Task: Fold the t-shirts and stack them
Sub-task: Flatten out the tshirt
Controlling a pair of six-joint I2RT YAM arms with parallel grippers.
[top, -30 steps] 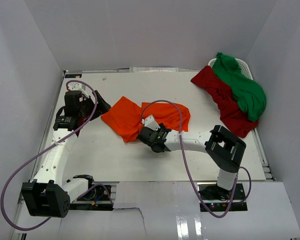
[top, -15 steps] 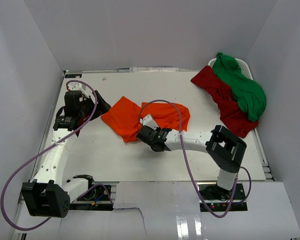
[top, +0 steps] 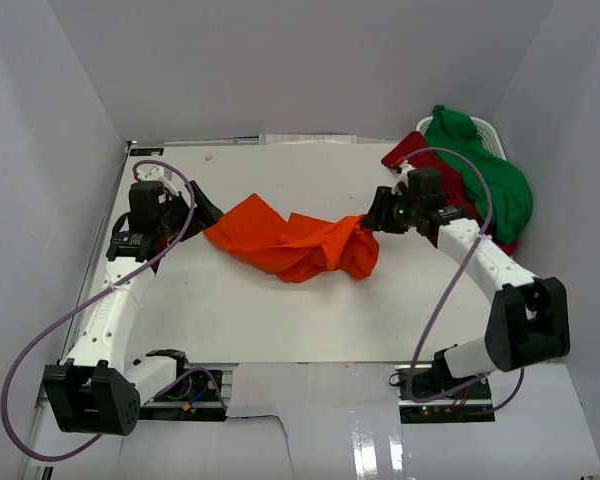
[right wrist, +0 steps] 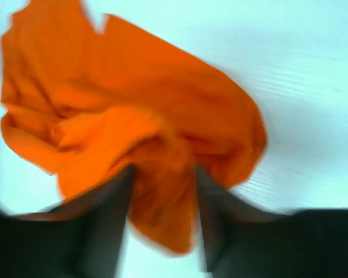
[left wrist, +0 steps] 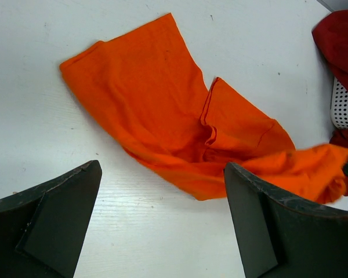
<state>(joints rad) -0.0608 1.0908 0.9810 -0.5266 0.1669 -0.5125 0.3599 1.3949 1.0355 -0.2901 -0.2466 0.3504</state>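
Observation:
The orange t-shirt (top: 290, 240) lies crumpled across the middle of the table, stretched out to the right. My right gripper (top: 372, 222) is partly open at its right end, where the cloth hangs bunched between the fingers (right wrist: 163, 174); that view is blurred. My left gripper (top: 202, 210) stands wide open just left of the shirt's left corner, with only bare table between its fingers (left wrist: 162, 220) and the orange t-shirt (left wrist: 162, 116) ahead of it. The dark red t-shirt (top: 470, 240) and the green t-shirt (top: 495, 185) lie heaped at the far right.
A white perforated basket (top: 490, 130) stands under the heap in the back right corner, its wall (left wrist: 343, 107) next to the dark red t-shirt (left wrist: 339, 40). White walls enclose the table on three sides. My right arm's cable loops above the table near the heap.
My right arm has swung from the shirt's near middle to the right and back, dragging the orange shirt's right part along and lifting it. The left arm has stayed put.

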